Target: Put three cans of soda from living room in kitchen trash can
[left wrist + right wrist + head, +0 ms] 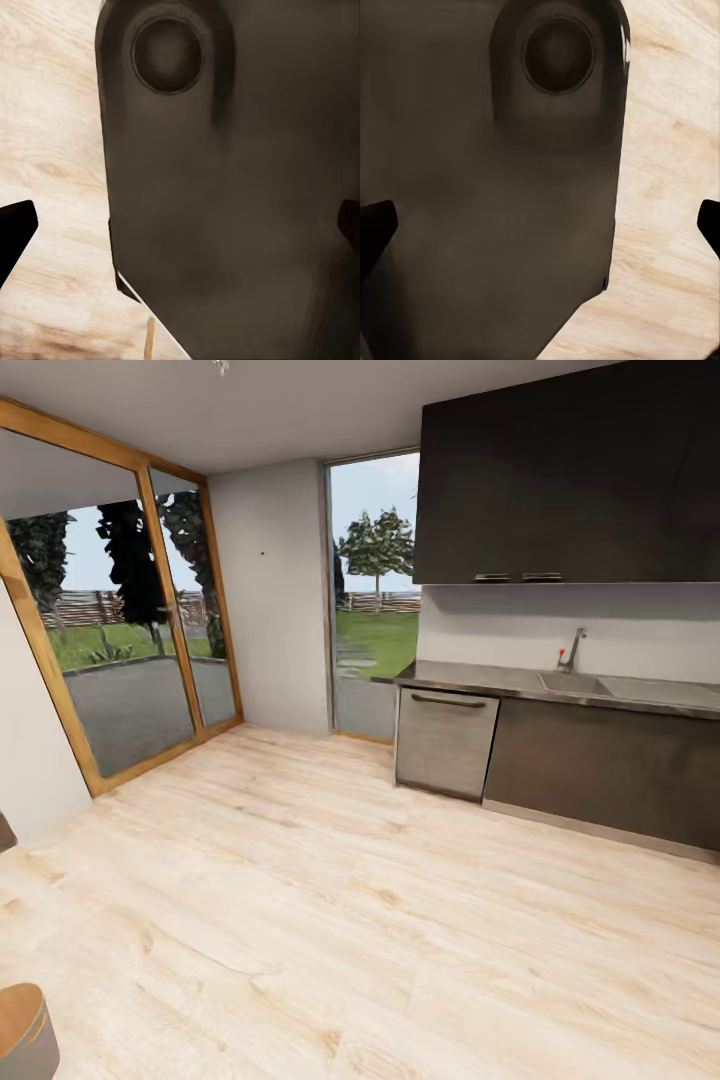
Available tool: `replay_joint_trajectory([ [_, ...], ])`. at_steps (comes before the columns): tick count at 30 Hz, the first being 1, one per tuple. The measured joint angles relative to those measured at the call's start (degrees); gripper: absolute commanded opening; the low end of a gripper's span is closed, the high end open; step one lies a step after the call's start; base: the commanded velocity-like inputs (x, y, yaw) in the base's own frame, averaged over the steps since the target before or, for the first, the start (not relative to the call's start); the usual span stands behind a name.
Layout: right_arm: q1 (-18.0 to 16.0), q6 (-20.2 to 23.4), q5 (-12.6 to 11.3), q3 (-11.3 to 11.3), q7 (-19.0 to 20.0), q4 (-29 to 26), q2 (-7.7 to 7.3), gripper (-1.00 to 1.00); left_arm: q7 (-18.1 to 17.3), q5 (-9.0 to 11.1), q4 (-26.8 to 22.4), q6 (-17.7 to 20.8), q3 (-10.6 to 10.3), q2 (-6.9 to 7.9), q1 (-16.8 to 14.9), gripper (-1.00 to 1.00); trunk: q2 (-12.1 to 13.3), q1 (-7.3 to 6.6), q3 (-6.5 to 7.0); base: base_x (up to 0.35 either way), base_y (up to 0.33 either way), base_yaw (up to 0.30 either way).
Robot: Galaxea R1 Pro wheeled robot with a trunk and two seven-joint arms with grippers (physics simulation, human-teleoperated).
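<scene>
I am in the kitchen, over its pale wood floor (330, 920). A round bin with a brown top and pale grey side, seemingly the tash can (22, 1032), is cut off by the head view's lower left corner. The cans of soda are out of view. In the left wrist view my left gripper (180, 229) is open, its dark fingertips (15, 232) far apart and holding nothing. My right gripper (540, 225) is open too, its fingertips (375, 225) wide and empty. Behind both grippers is a dark part of my own body (240, 187).
A steel counter (500, 680) with sink (575, 683) and tap (572, 648) runs along the right wall over a grey dishwasher front (446, 742) and dark cabinets (600, 765). Wood-framed glass doors (130, 650) stand at the left. A small dark object (5, 830) touches the left edge.
</scene>
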Motion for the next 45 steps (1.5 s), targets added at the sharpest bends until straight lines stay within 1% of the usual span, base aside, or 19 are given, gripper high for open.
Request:
replay_joint_trajectory([
  [3,-0.09,0.35,-0.2,-0.32,0.11,0.13,0.22,1.0,-0.26,-0.25,-0.09,-0.25,-0.31,0.18,0.0,1.0,0.01,0.0,0.0,0.0,0.0,0.0],
  [26,-0.09,0.31,-0.2,-0.31,0.12,0.15,0.23,1.0,-0.26,-0.26,-0.09,-0.26,-0.3,0.18,0.0,1.0,0.01,0.0,0.0,0.0,0.0,0.0],
  [28,-0.23,-0.33,0.01,-0.24,0.76,-0.49,-0.41,1.0,-0.19,-0.09,-0.74,-0.21,-0.16,0.67,-0.67,1.0,0.01,0.0,0.01,0.0,0.0,0.0],
  [32,-0.37,-1.61,0.09,-0.37,2.05,-1.79,-1.42,1.0,0.0,0.07,-2.03,-0.25,-0.01,1.08,-1.23,1.0,0.01,0.0,0.0,0.0,0.0,0.0],
  [38,-0.43,-3.54,-0.06,-0.61,3.97,-3.73,-2.11,1.0,0.02,0.15,-3.97,0.04,0.18,1.25,-1.33,1.0,0.01,0.0,0.0,0.0,0.0,0.0],
  [39,-0.41,-7.98,-0.05,-0.64,4.24,-6.91,-2.22,1.0,-0.02,0.16,-7.93,0.22,0.19,1.26,-1.21,1.0,0.01,0.0,-0.01,0.0,0.0,0.0],
  [40,-0.42,-8.17,-0.02,-0.66,4.28,-14.98,-2.25,1.0,-0.03,0.16,-15.89,0.28,0.19,1.27,-1.18,1.0,0.01,0.0,0.0,0.0,0.0,0.0],
  [41,-0.41,-8.18,-0.02,-0.65,4.32,-25.93,-2.27,1.0,-0.04,0.17,-26.79,0.35,0.19,1.28,-1.16,1.0,0.01,0.0,0.0,0.0,0.0,0.0],
  [42,-0.43,-8.16,-0.02,-0.62,4.35,-38.91,-2.3,1.0,-0.05,0.17,-39.83,0.4,0.18,1.29,-1.14,1.0,0.01,0.01,0.01,0.0,0.0,0.0],
  [43,-0.4,-8.11,0.0,-0.56,4.38,-44.19,-2.28,1.0,-0.06,0.17,-49.65,0.44,0.17,1.28,-1.14,1.0,0.01,0.0,0.03,0.0,0.0,0.0],
  [44,-0.36,-7.97,0.04,-0.52,4.4,-46.54,-2.24,1.0,-0.07,0.19,-50.13,0.47,0.18,1.25,-1.07,1.0,0.01,0.0,0.01,0.0,0.0,0.0],
  [45,-0.31,-7.3,0.0,-0.43,4.43,-51.24,-2.26,1.0,-0.07,0.18,-53.77,0.51,0.17,1.24,-1.02,1.0,0.01,0.0,0.02,0.0,0.0,0.0],
])
